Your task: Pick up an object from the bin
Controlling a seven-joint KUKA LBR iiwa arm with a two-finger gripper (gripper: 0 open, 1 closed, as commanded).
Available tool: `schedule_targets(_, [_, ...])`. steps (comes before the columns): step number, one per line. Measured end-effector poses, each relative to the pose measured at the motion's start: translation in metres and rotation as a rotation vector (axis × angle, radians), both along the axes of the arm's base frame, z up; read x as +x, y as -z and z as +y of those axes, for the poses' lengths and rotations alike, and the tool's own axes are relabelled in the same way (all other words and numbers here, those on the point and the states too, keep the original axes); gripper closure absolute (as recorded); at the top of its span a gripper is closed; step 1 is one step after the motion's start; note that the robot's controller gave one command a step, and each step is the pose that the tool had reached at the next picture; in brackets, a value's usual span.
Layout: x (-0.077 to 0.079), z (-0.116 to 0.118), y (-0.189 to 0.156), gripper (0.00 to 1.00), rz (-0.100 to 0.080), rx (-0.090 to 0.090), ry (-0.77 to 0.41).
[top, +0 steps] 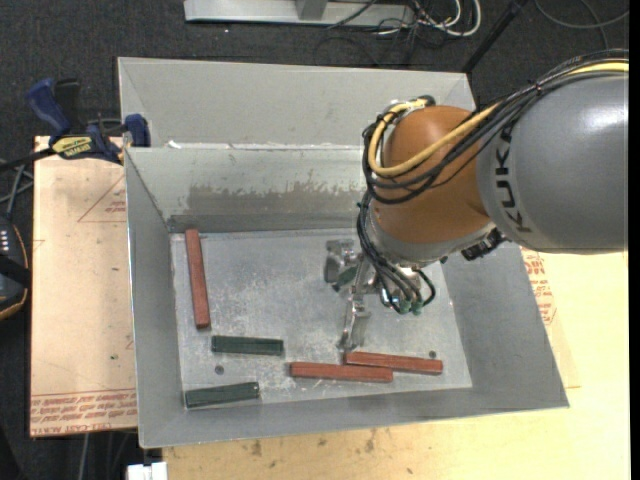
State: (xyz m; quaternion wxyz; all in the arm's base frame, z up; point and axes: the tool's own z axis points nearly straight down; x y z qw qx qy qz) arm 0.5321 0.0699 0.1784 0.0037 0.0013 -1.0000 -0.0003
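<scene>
The arm's orange cover [430,183] is on top. Below, the gripper [350,340] hangs at two red sticks [395,364] by the bin's [150,268] near edge. I cannot tell if the claw is open or closed. I think it should grab one next, then lift.

Black capital letters "KUK" printed sideways on the grey arm link [570,158], beside the orange wrist cover [430,183]

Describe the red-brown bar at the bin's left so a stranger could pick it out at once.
Take the grey metal bin and look at the left of its floor, far from the gripper. The red-brown bar there lies alone, running along the left wall. The other two red-brown bars lie crosswise together at the front, and its nearest neighbours, two shorter bars, are dark green.
</scene>
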Motion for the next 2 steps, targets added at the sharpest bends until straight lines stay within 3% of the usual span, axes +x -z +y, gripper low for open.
schedule_targets(1, [0.000,0.000,-0.002,0.00,-0.003,0.000,0.000])
schedule_targets(2, [-0.001,0.006,-0.020,0.00,-0.005,0.000,-0.163])
